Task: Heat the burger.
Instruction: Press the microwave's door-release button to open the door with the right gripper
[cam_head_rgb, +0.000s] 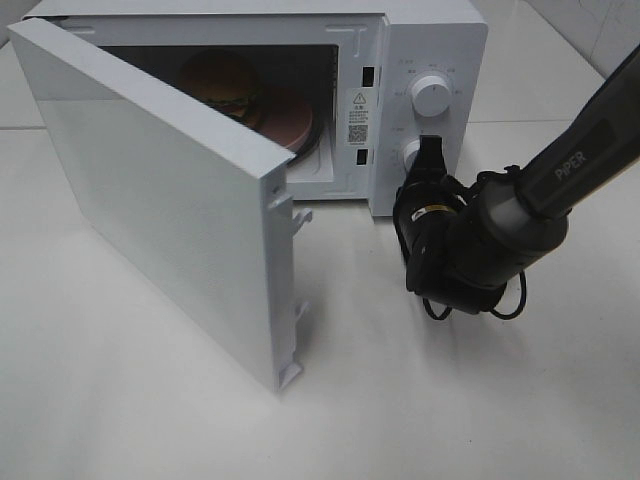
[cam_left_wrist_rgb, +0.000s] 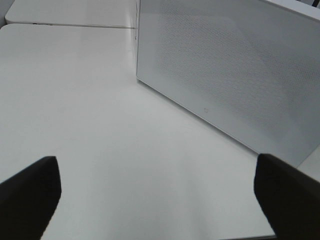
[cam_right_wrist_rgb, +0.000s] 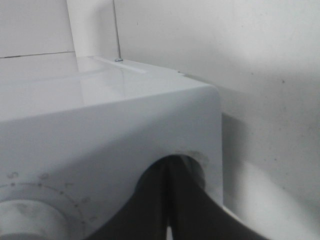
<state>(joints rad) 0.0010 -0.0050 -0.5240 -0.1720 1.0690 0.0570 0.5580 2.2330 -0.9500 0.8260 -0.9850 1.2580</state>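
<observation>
Overhead view of a white microwave (cam_head_rgb: 430, 40) standing at the far side of the desk (cam_head_rgb: 150, 420), its door (cam_head_rgb: 150, 190) swung partly open toward the near side.

(a) The burger (cam_head_rgb: 222, 82) sits inside the oven cavity, to the left of centre, on a round pink plate (cam_head_rgb: 292, 122). Only its bun top and part of its layers show above the door's edge.

(b) The control panel on the right of the microwave bears an upper dial (cam_head_rgb: 431, 95) and a lower dial (cam_head_rgb: 411, 152).

(c) The right claw (cam_head_rgb: 432, 158) is clenched, its dark fingers (cam_right_wrist_rgb: 150, 200) pressed together with nothing between them. Its tip lies at the panel just right of the lower dial; whether it touches cannot be told.

(d) The left claw (cam_left_wrist_rgb: 157, 195), seen only from its wrist camera, is released. Its two fingers stand wide apart over bare desk, facing the outer face of the door.
</observation>
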